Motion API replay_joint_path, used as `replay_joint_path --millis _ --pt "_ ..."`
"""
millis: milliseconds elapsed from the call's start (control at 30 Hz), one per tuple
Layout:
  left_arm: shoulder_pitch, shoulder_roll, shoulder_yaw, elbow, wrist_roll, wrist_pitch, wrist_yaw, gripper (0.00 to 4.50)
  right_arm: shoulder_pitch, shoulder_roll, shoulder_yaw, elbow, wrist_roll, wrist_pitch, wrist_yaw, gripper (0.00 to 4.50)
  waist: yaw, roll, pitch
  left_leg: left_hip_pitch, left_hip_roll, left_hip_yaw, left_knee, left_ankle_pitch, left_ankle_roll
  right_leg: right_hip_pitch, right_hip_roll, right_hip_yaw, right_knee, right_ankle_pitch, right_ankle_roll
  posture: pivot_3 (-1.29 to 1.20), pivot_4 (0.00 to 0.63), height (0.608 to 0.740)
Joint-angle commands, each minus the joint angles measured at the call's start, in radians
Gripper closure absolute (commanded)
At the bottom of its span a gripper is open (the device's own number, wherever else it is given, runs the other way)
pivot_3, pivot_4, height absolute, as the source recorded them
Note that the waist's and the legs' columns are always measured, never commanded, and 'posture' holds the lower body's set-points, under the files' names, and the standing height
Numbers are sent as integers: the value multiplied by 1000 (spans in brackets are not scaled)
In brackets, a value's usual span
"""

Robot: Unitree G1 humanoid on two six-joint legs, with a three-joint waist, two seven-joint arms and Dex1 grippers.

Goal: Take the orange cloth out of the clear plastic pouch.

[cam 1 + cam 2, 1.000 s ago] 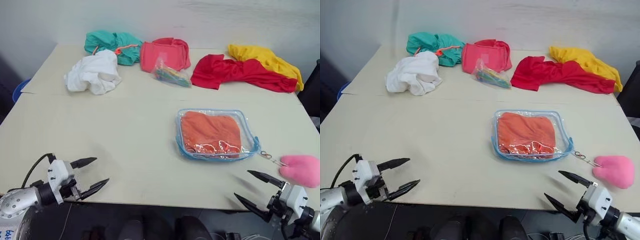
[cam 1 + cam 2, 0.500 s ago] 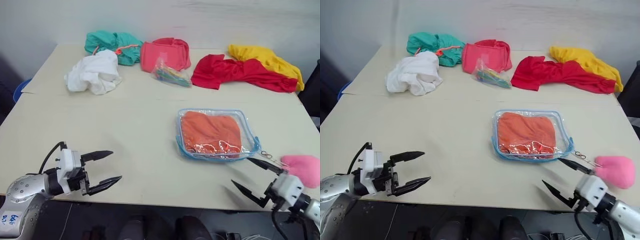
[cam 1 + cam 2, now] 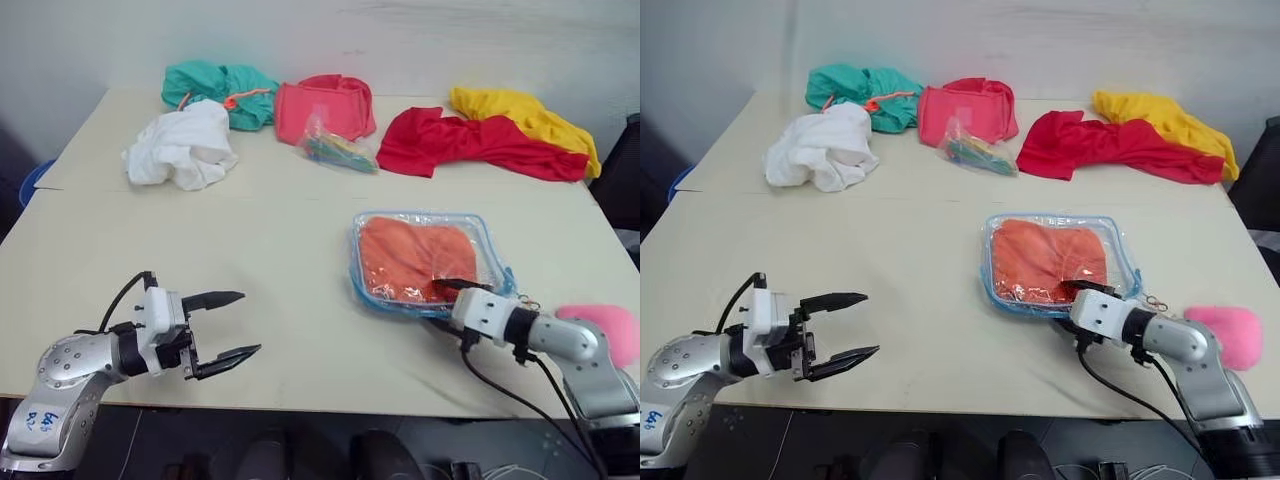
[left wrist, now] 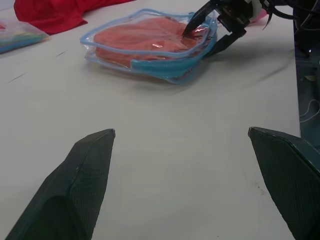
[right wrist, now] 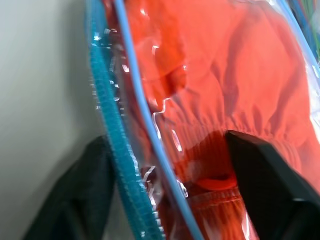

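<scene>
R pincer [image 3: 1077, 312] has come fwd from the table's near edge & now straddles the near zipper edge of the flat clear plastic pouch w/ light-blue trim [image 3: 370, 292]: one black finger [image 5: 262, 182] lies over the top film, the other [image 5: 75, 195] outside the trim, jaws narrowing on that edge but not seen fully clamped. Folded orange cloth [image 3: 410, 255] is inside the pouch, lying flat, right of table centre. Fluffy pink pompom [image 3: 612, 330] sits just beyond the R arm. L pincer [image 3: 222, 323] has edged inward over bare table, jaws wide, holding nothing, well apart from the pouch. Looks like the opening/grab step is starting; cloth not yet out.

Pale beige table [image 3: 280, 250]; far side carries white [image 3: 180, 148], teal [image 3: 215, 85], coral-pink [image 3: 320, 105], red [image 3: 470, 142] & yellow [image 3: 520, 110] cloths + small clear bag of colourful bits [image 3: 338, 150]; plain white wall behind
</scene>
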Motion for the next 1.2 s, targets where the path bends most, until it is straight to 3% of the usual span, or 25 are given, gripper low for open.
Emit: replay_joint_path --millis 33,200,233,333,500,567,733,900,1000,1133,1200 --pt "27 6 52 -10 10 -21 14 0 -46 1 44 8 16 42 33 2668 -2 0 0 0 0 0 0 0 0 0 0 0 0 0 0 0 150 740" --pt "62 -8 80 6 20 -32 36 0 -165 63 157 -8 37 74 92 4295 -7 0 0 1 1 0 0 0 0 0 0 0 0 0 0 0 150 740" --pt "66 -9 82 13 24 -37 34 0 -190 85 179 -12 37 85 95 4454 -8 0 0 1 1 0 -1 0 0 0 0 0 1 0 0 0 150 740" --pt "87 -16 76 17 31 -46 35 0 -311 217 279 7 5 125 72 4454 -14 0 0 0 1 0 -1 1 -1 -2 0 0 1 0 0 0 150 740" --pt "82 -20 60 6 35 -38 44 0 -436 321 395 127 -56 63 79 4454 -5 0 0 -6 1 0 -1 1 -2 -10 0 0 5 0 0 0 150 740" --pt "75 -22 54 6 38 -37 46 0 -466 338 415 179 -77 37 65 4454 0 -1 0 -8 0 0 0 1 -2 -12 0 0 6 0 0 0 150 740" --pt "59 -28 50 13 37 -38 55 0 -481 379 371 204 -30 199 43 4454 -2 -1 0 -8 0 1 0 2 -2 -13 0 0 6 0 0 0 150 740" --pt "55 -36 39 20 46 -40 54 0 -455 385 362 124 41 178 79 2775 -2 -1 0 -8 0 1 0 2 -3 -13 0 0 8 0 0 0 150 740" --pt "51 -41 34 24 37 -34 53 0 -400 334 354 33 101 193 156 1781 0 -1 0 -8 0 1 -1 2 -2 -14 0 0 12 0 0 0 150 740" --pt "21 -39 8 57 44 -37 37 0 -357 255 218 -89 210 206 161 439 1 -1 1 -9 0 1 -1 2 -2 -14 -1 0 11 0 0 0 150 740" --pt "11 -37 0 56 35 -30 30 0 -278 149 80 -205 396 327 241 52 1 -1 1 -9 0 1 0 2 -2 -14 -1 0 11 0 0 0 150 740"
